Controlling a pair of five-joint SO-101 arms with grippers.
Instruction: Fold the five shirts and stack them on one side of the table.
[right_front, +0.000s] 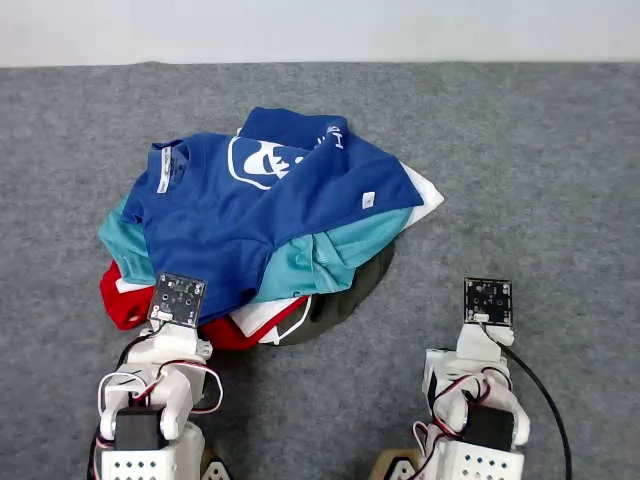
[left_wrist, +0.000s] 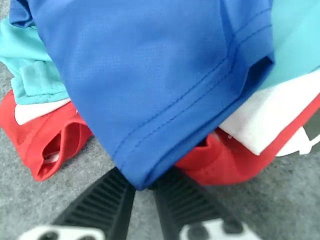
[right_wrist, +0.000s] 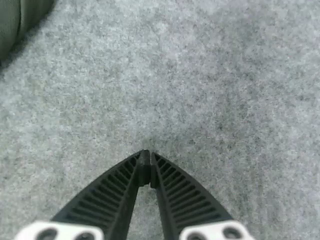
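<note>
- High view: the five shirts lie in one loose heap on the left half of the table (right_front: 540, 170). The blue shirt (right_front: 250, 210) is on top and the teal shirt (right_front: 320, 262) lies under it. Below them come the white shirt (right_front: 425, 195), the red shirt (right_front: 122, 300) and a dark shirt (right_front: 352, 290) at the bottom. The left arm (right_front: 165, 385) sits at the heap's near edge, and the right arm (right_front: 485, 375) is well apart from it. Nothing looks folded yet, so the first job is probably to peel the blue shirt off alone
- Left wrist view: the left gripper (left_wrist: 143, 192) has its fingers drawn close together, with the tips hidden under the corner of the blue hem. Whether any cloth is pinched between them cannot be told. Red and white cloth lie just beneath that corner, so the grip should take only the single blue layer. The stitched hem is the best place to bite, since it is likely to hold firmest. A slow lift should keep the teal shirt from dragging along
- Right wrist view: the right gripper (right_wrist: 146, 160) has its fingers pressed together on nothing, above bare table. That open stretch suits spreading the shirt flat. This gripper would do well to take the far end of the hem, so the cloth comes away level
</note>
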